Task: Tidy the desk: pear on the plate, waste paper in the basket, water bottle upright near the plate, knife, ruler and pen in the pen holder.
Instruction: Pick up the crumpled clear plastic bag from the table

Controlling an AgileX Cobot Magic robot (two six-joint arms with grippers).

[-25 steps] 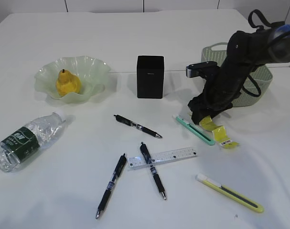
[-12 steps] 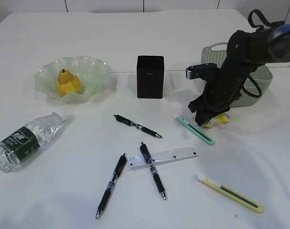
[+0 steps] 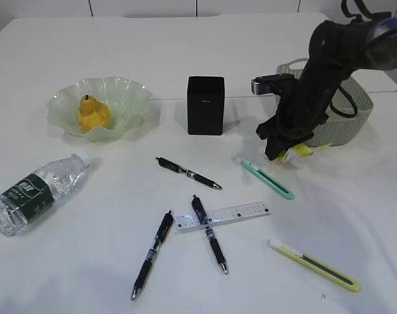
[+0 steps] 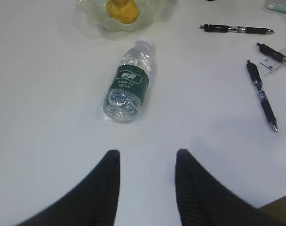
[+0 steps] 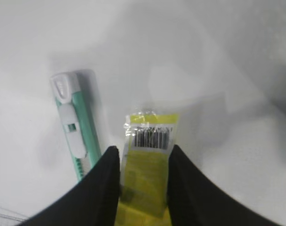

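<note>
While the matte black right claw (image 3: pixel 283 154) hung above the smooth white desk (image 3: pixel 205 46), its two tapered fingers were clenched on the paper (image 5: pixel 147 162), a glossy yellow strip whose white end carried a black barcode. That end stuck out past the fingertips, clear of the desk in the wrist view; in the outside view the strip showed as a small crumpled yellow bit (image 3: pixel 297 152) under the claw. Just to the claw's left lay a mint-green knife (image 3: pixel 267 177) with a white slider, flat on the desk and apart from the paper. Right behind the claw stood the sage-green basket (image 3: pixel 355 111), oval, with woven-pattern plastic walls. Farther left of the claw stood the square black holder (image 3: pixel 205 104), and beyond it the wavy-rimmed pale green glass plate (image 3: pixel 129 98) with the yellow pear (image 3: pixel 92 114) in it.

The left claw (image 4: pixel 146 160) hovered with its fingers parted, gripping nothing. Ahead of it the clear bottle (image 4: pixel 128 84) lay on its side, crinkled, with a dark green label, its white cap toward the plate. To that claw's right lay black pens (image 4: pixel 261 93) and a corner of the clear ruler (image 4: pixel 279 54).
</note>
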